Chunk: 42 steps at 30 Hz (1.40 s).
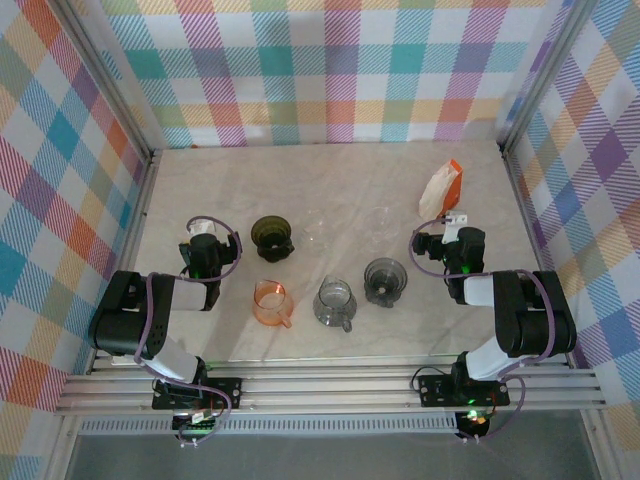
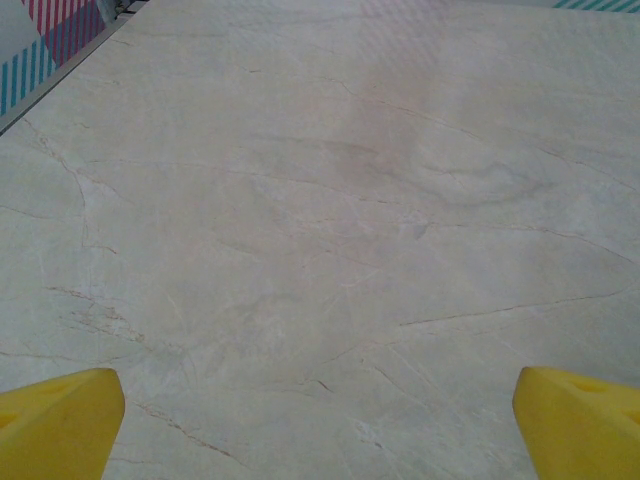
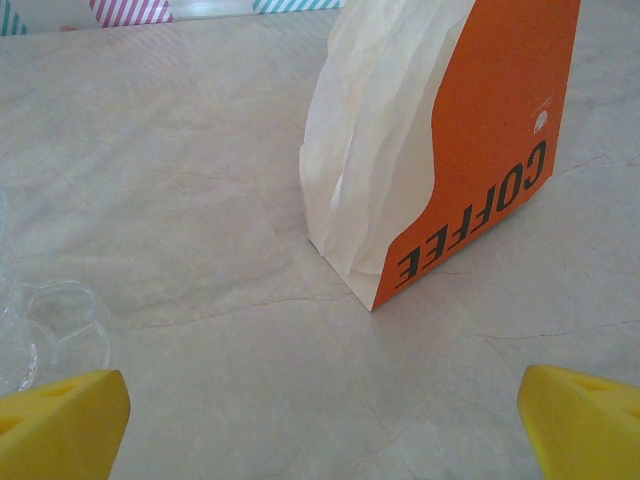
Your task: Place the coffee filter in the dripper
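Observation:
The coffee filters (image 3: 375, 150) are a white stack standing in an orange holder (image 3: 490, 160) marked COFFEE, at the back right of the table (image 1: 440, 188). My right gripper (image 3: 320, 425) is open just in front of it with nothing between its yellow fingertips (image 3: 60, 415); from above it is (image 1: 447, 238). Drippers and jugs stand in the middle: a dark dripper (image 1: 272, 236), an orange jug (image 1: 270, 300), a clear grey jug (image 1: 336, 301) and a dark grey dripper (image 1: 385, 279). My left gripper (image 1: 204, 238) is open over bare marble (image 2: 320, 425), left of the dark dripper.
A clear glass piece (image 3: 40, 325) lies at the left edge of the right wrist view. Plaid walls close the table (image 1: 330, 180) on three sides. The arm bases sit on the rail at the near edge.

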Each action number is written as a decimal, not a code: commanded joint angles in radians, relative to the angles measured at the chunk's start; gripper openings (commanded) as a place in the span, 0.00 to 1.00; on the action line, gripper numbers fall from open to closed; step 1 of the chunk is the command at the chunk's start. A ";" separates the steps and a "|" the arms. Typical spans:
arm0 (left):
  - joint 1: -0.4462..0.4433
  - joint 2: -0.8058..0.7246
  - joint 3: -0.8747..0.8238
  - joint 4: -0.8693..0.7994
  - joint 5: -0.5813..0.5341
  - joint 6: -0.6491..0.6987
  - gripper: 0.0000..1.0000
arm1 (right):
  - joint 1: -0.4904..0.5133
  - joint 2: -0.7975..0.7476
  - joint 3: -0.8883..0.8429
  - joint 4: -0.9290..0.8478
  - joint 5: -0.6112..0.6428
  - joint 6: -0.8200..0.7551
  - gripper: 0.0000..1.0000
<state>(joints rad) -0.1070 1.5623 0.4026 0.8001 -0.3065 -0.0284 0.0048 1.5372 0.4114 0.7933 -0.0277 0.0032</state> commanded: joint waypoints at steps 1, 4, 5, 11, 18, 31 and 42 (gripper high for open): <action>0.001 -0.002 0.001 0.031 0.004 0.015 1.00 | -0.008 -0.002 0.004 0.029 -0.018 0.003 0.99; 0.001 -0.002 0.003 0.030 0.003 0.015 1.00 | -0.007 -0.002 0.004 0.029 -0.018 0.004 0.99; 0.001 -0.002 0.001 0.031 0.003 0.015 1.00 | -0.006 -0.002 0.004 0.030 -0.018 0.004 0.99; 0.001 -0.002 0.001 0.031 0.004 0.015 1.00 | -0.007 -0.002 0.004 0.029 -0.018 0.004 0.99; 0.002 -0.003 0.001 0.031 0.004 0.016 1.00 | -0.007 -0.002 0.004 0.029 -0.018 0.004 0.99; 0.002 -0.005 -0.002 0.038 0.004 0.015 1.00 | -0.021 -0.012 0.017 -0.002 -0.044 0.014 0.99; 0.007 -0.157 0.094 -0.249 -0.031 -0.002 1.00 | 0.002 -0.126 0.159 -0.371 0.037 0.035 0.99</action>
<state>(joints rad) -0.1062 1.4582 0.4564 0.6388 -0.3195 -0.0322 -0.0040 1.4422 0.5350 0.5392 -0.0307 0.0158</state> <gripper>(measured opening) 0.997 0.990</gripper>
